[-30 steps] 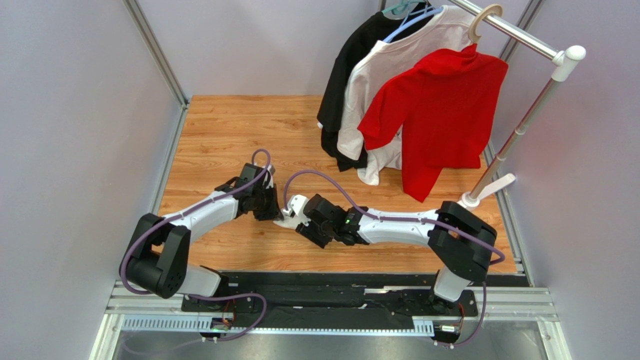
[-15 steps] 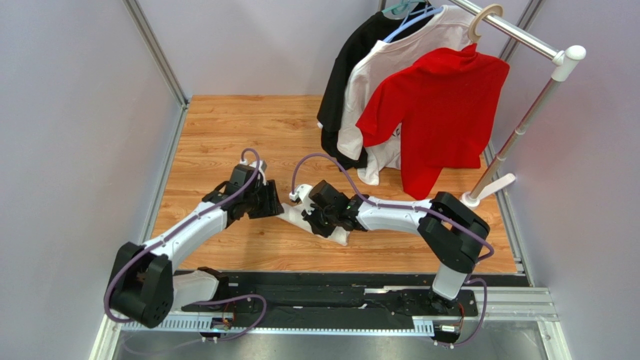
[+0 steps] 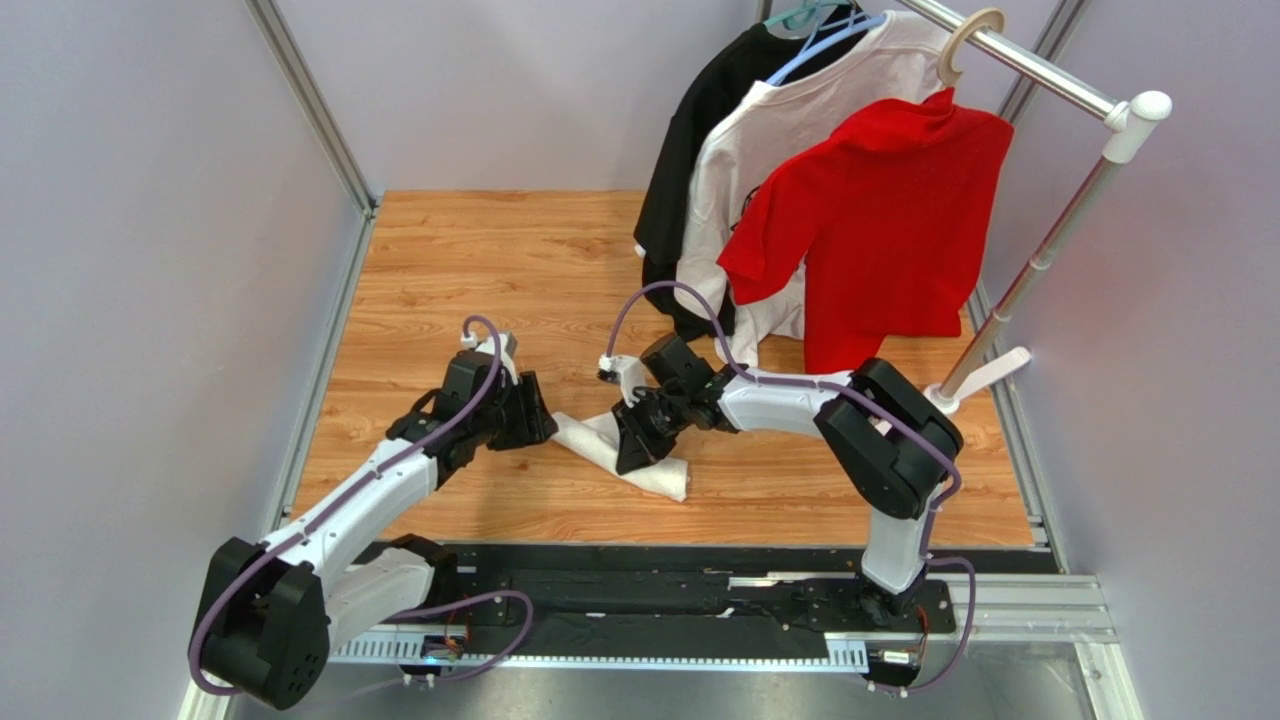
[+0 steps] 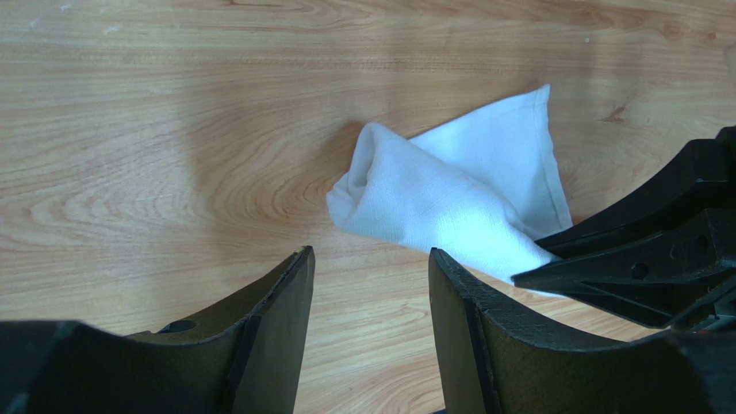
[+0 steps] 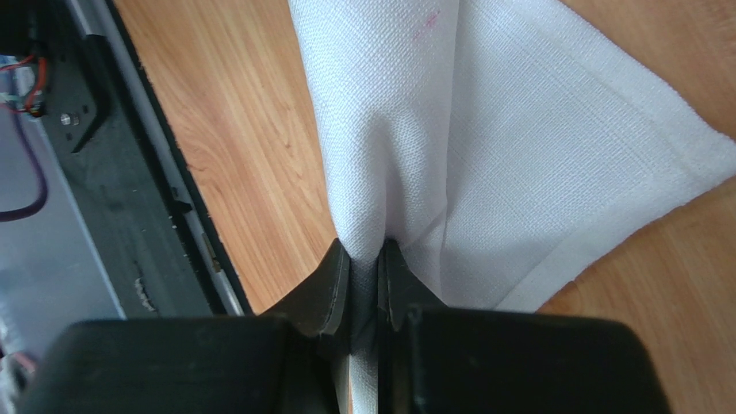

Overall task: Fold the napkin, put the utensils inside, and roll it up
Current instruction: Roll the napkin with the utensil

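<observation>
Both arms have shifted since a second ago, and more napkin [image 3: 661, 477] shows: a white, part-rolled cone lying low centre on the worktop [image 3: 451, 270]. The right end effector [image 5: 363, 250] is clamped on its fold, while the left end effector [image 4: 370, 259] hangs apart beside it.

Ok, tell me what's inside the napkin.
Only white cloth shows. The napkin is bunched in folds, pinched by the right gripper. Nothing else is visible; anything within the folds is covered.
</observation>
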`<state>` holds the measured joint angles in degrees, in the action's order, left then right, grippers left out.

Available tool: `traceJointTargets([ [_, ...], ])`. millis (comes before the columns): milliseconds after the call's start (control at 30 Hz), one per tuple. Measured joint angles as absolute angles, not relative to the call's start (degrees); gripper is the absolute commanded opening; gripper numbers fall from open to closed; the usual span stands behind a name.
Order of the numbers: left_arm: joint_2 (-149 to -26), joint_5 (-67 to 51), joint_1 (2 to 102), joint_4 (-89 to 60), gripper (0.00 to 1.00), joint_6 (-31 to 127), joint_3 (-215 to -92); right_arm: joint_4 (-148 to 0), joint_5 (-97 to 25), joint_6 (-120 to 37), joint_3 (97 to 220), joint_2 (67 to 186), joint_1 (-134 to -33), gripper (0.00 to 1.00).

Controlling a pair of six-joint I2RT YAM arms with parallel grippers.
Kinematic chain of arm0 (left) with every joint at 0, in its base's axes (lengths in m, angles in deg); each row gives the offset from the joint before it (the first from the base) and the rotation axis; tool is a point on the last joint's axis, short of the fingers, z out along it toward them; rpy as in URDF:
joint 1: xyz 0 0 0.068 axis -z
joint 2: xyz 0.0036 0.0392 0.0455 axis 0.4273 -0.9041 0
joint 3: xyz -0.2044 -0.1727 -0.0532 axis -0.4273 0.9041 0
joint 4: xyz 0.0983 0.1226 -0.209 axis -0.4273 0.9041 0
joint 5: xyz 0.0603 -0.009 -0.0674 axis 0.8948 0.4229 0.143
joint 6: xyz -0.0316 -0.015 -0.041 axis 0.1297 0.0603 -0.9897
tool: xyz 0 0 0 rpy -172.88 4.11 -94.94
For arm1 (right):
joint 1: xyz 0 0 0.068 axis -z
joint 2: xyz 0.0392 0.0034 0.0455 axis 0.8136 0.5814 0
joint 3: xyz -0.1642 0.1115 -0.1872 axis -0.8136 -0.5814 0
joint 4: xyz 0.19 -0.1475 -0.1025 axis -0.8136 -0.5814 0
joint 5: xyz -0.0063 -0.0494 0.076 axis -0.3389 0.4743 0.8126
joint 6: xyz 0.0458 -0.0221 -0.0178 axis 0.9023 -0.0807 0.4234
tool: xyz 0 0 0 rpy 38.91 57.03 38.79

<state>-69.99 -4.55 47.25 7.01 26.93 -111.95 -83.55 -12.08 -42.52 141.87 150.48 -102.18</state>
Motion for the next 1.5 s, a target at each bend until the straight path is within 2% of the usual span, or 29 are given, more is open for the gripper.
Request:
traceJointTargets([
  [200,-70.71,-4.59,47.23,3.45,0.59,27.37,-110.97,-82.96,-3.05,-40.86,142.64,153.39,-98.90,0.00],
  [467,-71.91,-5.07,47.21,-0.05,0.54,27.90,-109.85,-83.07,3.24,-40.14,143.51,155.88,-96.69,0.00],
  [667,-71.54,-6.14,47.23,-2.23,0.53,28.18,-108.65,-83.36,6.19,-39.39,144.38,157.52,-95.55,0.00],
  [833,-71.32,-6.95,47.21,-3.39,0.47,28.64,-107.82,-83.55,8.00,-39.00,144.95,158.53,-94.83,0.00],
  [1100,-74.65,-7.85,47.16,-6.60,0.45,29.32,-107.63,-84.19,8.84,-38.93,145.54,159.18,-94.59,0.00],
  [1167,-75.69,-8.22,47.05,-7.67,0.41,29.67,-107.63,-84.49,9.16,-38.93,145.83,159.40,-94.48,0.00],
  [1200,-76.04,-8.35,47.05,-8.00,0.27,29.78,-107.63,-84.62,9.23,-38.96,145.91,159.51,-94.44,0.01],
  [1300,-77.01,-8.92,47.03,-8.90,0.08,30.21,-107.63,-84.89,9.27,-38.93,146.07,159.58,-94.44,0.09],
  [1333,-77.27,-9.25,47.05,-9.18,0.05,30.47,-107.63,-85.02,9.23,-38.93,146.15,159.58,-94.44,0.18],
  [1400,-77.75,-9.68,47.03,-9.75,0.00,30.82,-107.63,-85.43,9.12,-38.96,146.33,159.58,-94.44,0.33],
  [1467,-78.12,-10.01,47.03,-10.08,0.00,30.98,-107.63,-86.04,8.64,-38.89,146.40,159.55,-94.44,0.47],
  [1500,-78.32,-10.21,47.03,-10.14,0.00,31.06,-107.63,-86.52,8.33,-38.87,146.40,159.51,-94.44,0.51],
])
